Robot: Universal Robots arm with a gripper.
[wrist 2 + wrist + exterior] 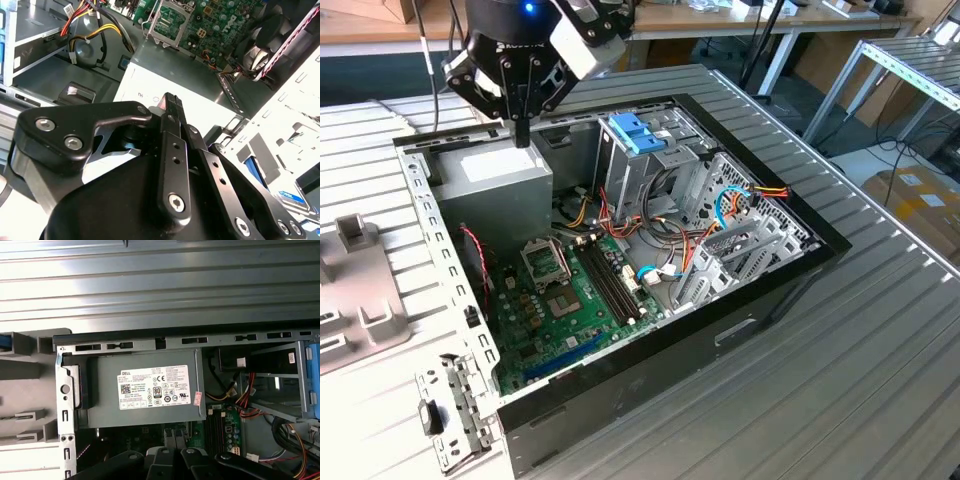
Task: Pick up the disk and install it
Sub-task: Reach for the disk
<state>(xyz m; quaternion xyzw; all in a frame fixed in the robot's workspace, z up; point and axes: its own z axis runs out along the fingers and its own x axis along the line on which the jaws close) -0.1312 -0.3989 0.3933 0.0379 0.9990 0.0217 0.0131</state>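
The end effector (pixel 523 135), closed, hovers above the grey power supply (pixel 495 178).

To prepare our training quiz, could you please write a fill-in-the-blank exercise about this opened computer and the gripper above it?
1. The gripper hangs over the grey ____, which bears a white label.
2. The motherboard inside the computer case is coloured ____.
3. The plastic bracket on top of the drive cage is coloured ____.
Missing words: power supply; green; blue.
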